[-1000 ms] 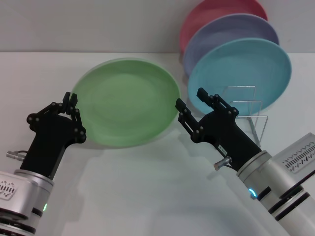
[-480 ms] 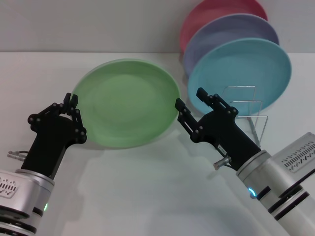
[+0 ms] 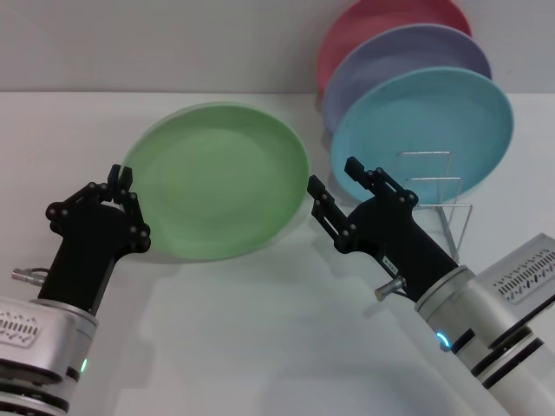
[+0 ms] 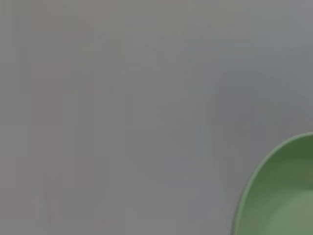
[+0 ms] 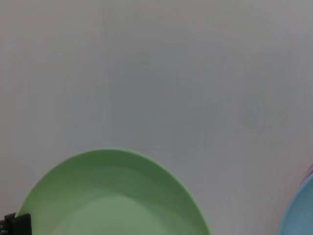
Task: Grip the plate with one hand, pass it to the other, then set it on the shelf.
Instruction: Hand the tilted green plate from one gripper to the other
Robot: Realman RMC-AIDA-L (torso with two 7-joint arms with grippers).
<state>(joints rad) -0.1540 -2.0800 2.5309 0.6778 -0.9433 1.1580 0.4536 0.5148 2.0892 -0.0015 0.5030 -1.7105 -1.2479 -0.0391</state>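
Between left gripper [image 3: 121, 185] and open right gripper [image 3: 334, 184] — round matte-green plate [image 3: 217, 180].

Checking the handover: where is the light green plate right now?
In the head view the light green plate is held up left of centre, its left edge in the left gripper, with the open right gripper just off its right edge.

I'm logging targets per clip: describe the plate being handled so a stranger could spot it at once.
Look left of the wire shelf at the table's back right, where blue, lavender and pink plates stand. The green plate is held tilted above the table by the left gripper at its left rim, with the right gripper open just off its right rim. It is the only green one, and the only one off the shelf.
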